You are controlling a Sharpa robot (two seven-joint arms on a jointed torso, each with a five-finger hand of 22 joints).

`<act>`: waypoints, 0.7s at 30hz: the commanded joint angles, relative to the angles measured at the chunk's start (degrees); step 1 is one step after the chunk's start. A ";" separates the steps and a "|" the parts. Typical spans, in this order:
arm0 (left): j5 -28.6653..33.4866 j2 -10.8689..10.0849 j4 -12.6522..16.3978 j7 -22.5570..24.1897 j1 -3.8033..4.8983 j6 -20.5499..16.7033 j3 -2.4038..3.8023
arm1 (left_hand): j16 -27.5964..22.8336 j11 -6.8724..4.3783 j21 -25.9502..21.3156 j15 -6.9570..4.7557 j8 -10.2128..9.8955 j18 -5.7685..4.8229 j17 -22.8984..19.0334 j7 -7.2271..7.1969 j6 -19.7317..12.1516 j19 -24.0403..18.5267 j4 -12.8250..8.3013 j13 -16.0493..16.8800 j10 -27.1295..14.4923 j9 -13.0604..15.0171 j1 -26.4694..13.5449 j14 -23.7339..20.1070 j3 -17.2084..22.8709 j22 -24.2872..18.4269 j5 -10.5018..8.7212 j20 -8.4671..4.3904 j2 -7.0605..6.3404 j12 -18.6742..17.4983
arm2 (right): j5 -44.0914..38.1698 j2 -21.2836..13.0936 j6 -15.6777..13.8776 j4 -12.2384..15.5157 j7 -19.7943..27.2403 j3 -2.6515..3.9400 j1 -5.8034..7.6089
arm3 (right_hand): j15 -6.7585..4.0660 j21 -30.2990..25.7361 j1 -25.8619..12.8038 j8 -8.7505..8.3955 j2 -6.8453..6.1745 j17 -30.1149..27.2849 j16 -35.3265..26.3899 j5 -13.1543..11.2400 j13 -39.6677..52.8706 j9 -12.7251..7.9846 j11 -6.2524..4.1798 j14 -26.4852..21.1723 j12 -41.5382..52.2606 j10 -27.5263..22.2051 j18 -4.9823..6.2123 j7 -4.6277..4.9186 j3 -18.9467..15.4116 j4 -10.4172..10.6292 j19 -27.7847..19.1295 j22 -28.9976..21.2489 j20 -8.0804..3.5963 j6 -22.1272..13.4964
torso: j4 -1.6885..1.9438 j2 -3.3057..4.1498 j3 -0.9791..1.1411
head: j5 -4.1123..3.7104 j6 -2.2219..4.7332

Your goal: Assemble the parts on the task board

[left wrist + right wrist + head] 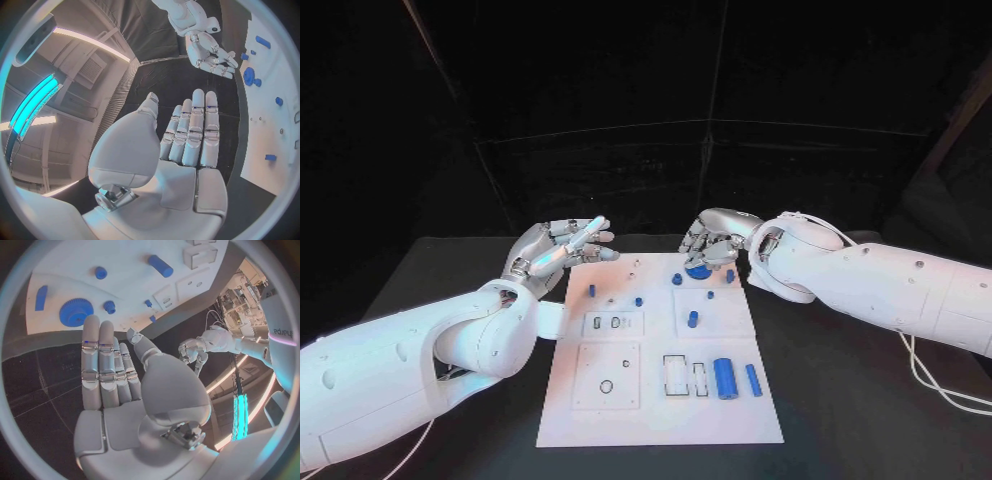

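The white task board [661,410] lies in the middle of the black table. Several blue parts sit on it: a gear [698,271] near its far edge, small pegs [591,291], a short cylinder [692,319], a thick cylinder [726,378] and a thinner one [753,379] at the near right. My left hand [560,248] is raised beside the board's far left corner, fingers straight and apart from the thumb, palm empty [181,140]. My right hand [714,242] hovers over the far edge by the gear [76,311], fingers straight, holding nothing [119,375].
Rectangular and round sockets [675,375] are cut into the board's near half. Bare black table [848,420] lies to both sides of the board. A white cable [935,385] trails from my right arm across the table's right side.
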 commanded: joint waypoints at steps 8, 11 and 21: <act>-0.99 -0.26 1.65 -0.63 0.09 1.96 0.05 | 0.23 0.07 0.09 -0.09 0.23 0.77 0.17 0.05 0.31 0.60 0.04 0.09 0.32 0.05 -0.62 0.44 -0.36 -0.04 -0.28 -0.05 -0.16 0.12 | -10.66 1.75 4.91 -0.90 -5.32 0.05 0.27 | 0.01 4.89 -0.43 -0.17 -0.92 2.30 0.13 -0.34 -0.13 0.00 0.36 0.39 -0.17 -2.87 0.11 0.24 1.45 0.09 -0.52 3.18 0.02 -1.33 | 0.35 1.49 -0.18 | -0.54 -0.08; -0.99 -0.41 1.96 -0.72 0.10 2.05 0.05 | 0.24 0.07 0.09 -0.09 0.22 0.77 0.21 0.04 0.29 0.63 0.04 0.09 0.29 0.05 -0.63 0.46 -0.41 -0.05 -0.28 -0.06 -0.16 0.08 | -11.14 2.20 5.02 -1.07 -5.35 0.05 0.28 | 0.02 6.79 -0.50 -0.12 -1.04 3.07 0.02 -0.33 -0.08 0.02 0.38 0.29 -0.10 -3.05 0.12 0.26 1.90 0.16 -0.83 4.43 0.10 -1.38 | 0.41 1.81 -0.19 | -0.46 0.02; -0.99 -0.53 2.07 -1.07 0.15 2.25 0.05 | 0.25 0.07 0.08 -0.10 0.21 0.77 0.28 0.04 0.27 0.69 0.03 0.09 0.24 0.04 -0.62 0.50 -0.45 -0.05 -0.26 -0.07 -0.11 0.04 | -11.58 3.20 6.05 -1.35 -5.39 0.05 0.28 | 0.09 16.31 -0.57 -0.06 -1.25 5.38 -0.48 -0.27 0.02 0.05 0.36 0.05 0.01 -3.00 -0.40 0.25 3.73 0.37 -1.36 13.25 0.50 -1.41 | 0.52 2.42 -0.24 | -0.50 -0.06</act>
